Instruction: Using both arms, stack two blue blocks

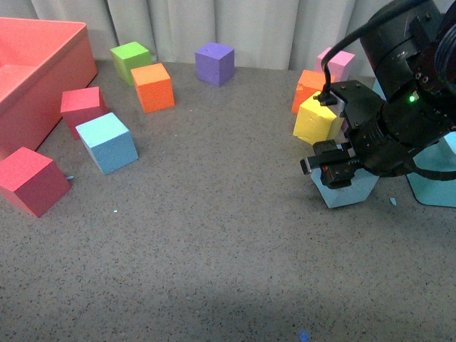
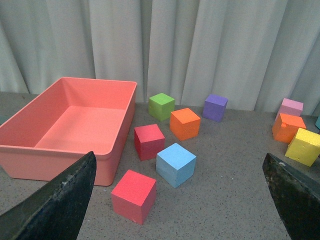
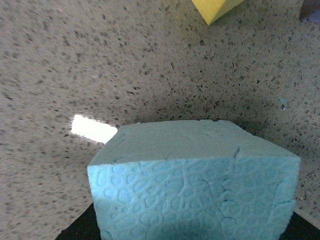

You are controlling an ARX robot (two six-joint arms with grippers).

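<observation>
In the front view, my right pincer [image 1: 335, 169] is low over the grey table [image 1: 214, 249], its fingers down at the top of the right-hand blue block [image 1: 350, 191], which it holds tilted, just off the table. A yellow cube [image 1: 318, 118] is just behind it, and a turquoise bin [image 1: 434, 187] is to its right. The left-hand blue block [image 1: 107, 143] lies well apart, on the far left of the table, between two red cubes [image 1: 83, 109] [image 1: 32, 180] and near the salmon bin [image 1: 43, 85]. My left arm does not show here.

In the left wrist view, my left pincer [image 2: 179, 162] is spread wide with nothing between its fingers [image 2: 55, 205]. It is held above the table and faces the left-hand blue block [image 2: 175, 164]. That block stands on the table in front of an orange cube [image 2: 185, 123], with one red cube just behind it on the bin's side and the other nearer to me.

In the right wrist view, the right-hand blue block [image 3: 200, 175] fills the lower frame, very close, its grainy face turned to the camera. Dark edges of my fingers [image 3: 75, 231] show at both lower corners, so the block sits between them. They press on its sides. A corner of the yellow cube [image 3: 215, 9] shows beyond.
</observation>
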